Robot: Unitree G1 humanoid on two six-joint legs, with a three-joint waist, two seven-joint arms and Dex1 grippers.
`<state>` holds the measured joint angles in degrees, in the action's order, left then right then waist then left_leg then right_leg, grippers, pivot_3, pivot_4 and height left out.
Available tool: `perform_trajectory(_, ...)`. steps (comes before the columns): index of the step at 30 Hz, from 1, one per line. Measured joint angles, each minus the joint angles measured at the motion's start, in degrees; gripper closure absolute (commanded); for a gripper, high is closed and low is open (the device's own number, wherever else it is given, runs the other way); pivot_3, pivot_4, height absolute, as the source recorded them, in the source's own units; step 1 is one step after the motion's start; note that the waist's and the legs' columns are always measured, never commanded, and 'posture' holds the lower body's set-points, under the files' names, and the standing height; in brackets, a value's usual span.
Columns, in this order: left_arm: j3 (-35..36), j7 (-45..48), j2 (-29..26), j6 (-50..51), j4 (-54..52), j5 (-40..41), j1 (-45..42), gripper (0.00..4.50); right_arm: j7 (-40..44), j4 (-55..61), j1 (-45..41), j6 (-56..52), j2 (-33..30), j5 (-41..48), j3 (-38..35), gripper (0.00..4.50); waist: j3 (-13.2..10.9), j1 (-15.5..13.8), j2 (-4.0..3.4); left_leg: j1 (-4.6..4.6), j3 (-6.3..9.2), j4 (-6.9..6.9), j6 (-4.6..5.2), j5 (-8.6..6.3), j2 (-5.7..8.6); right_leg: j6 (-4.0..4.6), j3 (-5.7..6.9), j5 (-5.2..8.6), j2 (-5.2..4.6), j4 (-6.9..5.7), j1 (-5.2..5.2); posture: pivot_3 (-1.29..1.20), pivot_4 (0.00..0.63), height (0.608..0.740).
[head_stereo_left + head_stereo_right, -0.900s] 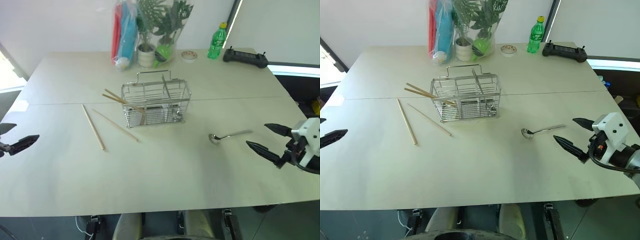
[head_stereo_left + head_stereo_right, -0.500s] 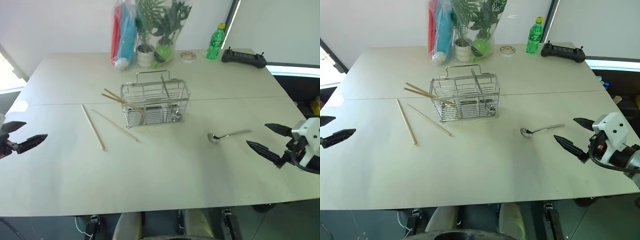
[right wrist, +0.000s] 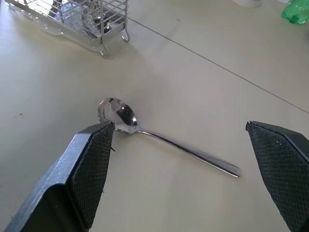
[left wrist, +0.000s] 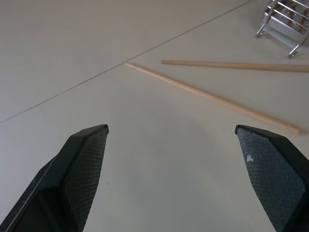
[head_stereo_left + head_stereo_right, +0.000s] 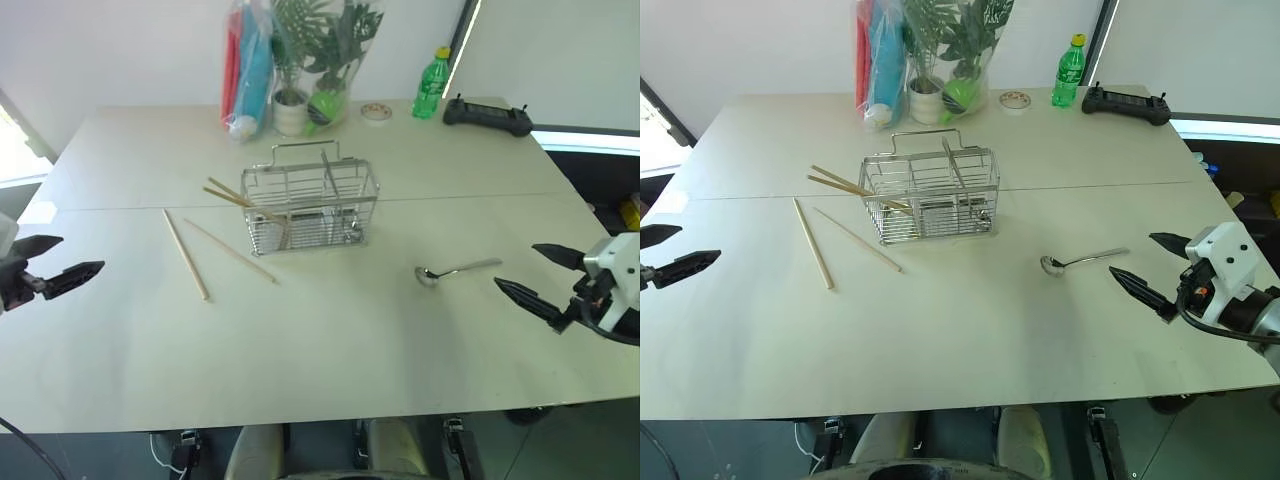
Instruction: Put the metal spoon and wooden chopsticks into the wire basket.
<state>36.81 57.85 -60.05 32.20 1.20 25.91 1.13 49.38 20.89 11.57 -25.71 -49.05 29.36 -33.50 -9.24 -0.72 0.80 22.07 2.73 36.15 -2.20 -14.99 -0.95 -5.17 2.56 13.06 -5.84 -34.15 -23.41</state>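
So far: nothing much is done yet, as far as I can judge.
Surface (image 5: 330, 370): big and pale, and it carries all the things.
Wire basket (image 5: 311, 207): stands near the middle, upright. Two sticks poke out of its left side, so they may be partly in.
Wooden chopsticks (image 5: 186, 254): two more lie flat on the surface, just left of the basket. They need to go in.
Metal spoon (image 5: 456, 271): lies flat, to the right of the basket, well apart from it. It needs to go in too.
Left tool (image 5: 58, 262): spread wide, holding nothing, hanging near the flat sticks.
Right tool (image 5: 542, 277): spread wide, holding nothing, facing the spoon.
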Motion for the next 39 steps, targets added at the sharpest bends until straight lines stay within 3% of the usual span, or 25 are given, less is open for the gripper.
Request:
perform_trajectory(4, -0.5, -0.1, 1.0, 2.7, -4.1, 3.2, -1.6, 0.06, 1.0, -2.3, -2.5, 1.2, -1.8, -1.3, 0.5, 0.00, 0.0, 0.0, 0.02, 0.00, -0.01, 0.04, 0.00, 0.00, 0.01, 0.01, -0.01, -0.01, 0.00, 0.01, 0.05, 0.00, 0.150, 0.703)
perform_trajectory(9, -2.9, 2.0, 1.7, 11.3, -15.1, 13.2, -3.4, 0.06, 4.5, -7.6, -8.0, 3.5, -5.7, -2.8, 3.6, 0.00, 0.0, 0.1, 0.03, -0.02, -0.01, 0.06, 0.01, 0.01, 0.01, 0.02, -0.03, -0.03, 0.01, -0.03, 0.06, 0.00, 0.150, 0.703)
perform_trajectory(15, -11.8, 5.1, -0.3, 14.4, -25.4, 19.2, -8.2, 0.06, 12.8, -16.9, -17.1, 10.2, -8.7, -6.9, 14.1, 0.00, 0.0, 0.2, 0.00, -0.31, -0.02, 0.01, 0.02, 0.02, 0.00, 0.02, -0.08, -0.02, 0.09, -0.13, 0.24, 0.00, 0.150, 0.703)
perform_trajectory(23, -20.1, 6.9, -0.5, 13.8, -28.2, 20.8, -15.4, 0.06, 23.2, -29.2, -27.5, 20.9, -8.7, -13.9, 27.0, 0.00, -0.1, 0.5, -0.03, -0.43, -0.08, -0.03, 0.02, 0.02, 0.00, 0.01, -0.25, -0.02, 0.18, -0.14, 0.33, 0.00, 0.150, 0.703)
perform_trajectory(25, -21.7, 8.0, -0.7, 13.7, -28.7, 21.0, -17.2, 0.06, 28.5, -36.8, -36.1, 24.1, -8.1, -17.4, 33.6, 0.00, -0.2, 1.1, 0.03, -0.50, -0.14, 0.00, 0.02, 0.02, -0.01, 0.00, -0.31, -0.02, 0.22, -0.15, 0.35, 0.00, 0.150, 0.703)
perform_trajectory(30, -24.2, 8.2, -0.6, 13.5, -30.6, 21.1, -17.8, 0.06, 35.2, -50.6, -48.8, 28.5, -4.5, -22.6, 41.3, 0.00, -0.3, 1.7, 0.08, -0.69, -0.18, -0.01, 0.02, 0.03, -0.01, 0.00, -0.41, -0.02, 0.25, -0.20, 0.51, 0.00, 0.150, 0.703)
perform_trajectory(39, -23.8, 5.1, -0.4, 14.1, -31.9, 23.4, -17.9, 0.06, 36.3, -72.7, -60.7, 37.1, 2.5, -31.9, 48.0, 0.00, -0.4, 1.4, 0.14, -0.61, -0.20, -0.03, 0.00, 0.03, 0.00, -0.04, -0.51, -0.01, 0.27, -0.19, 0.45, 0.00, 0.150, 0.703)
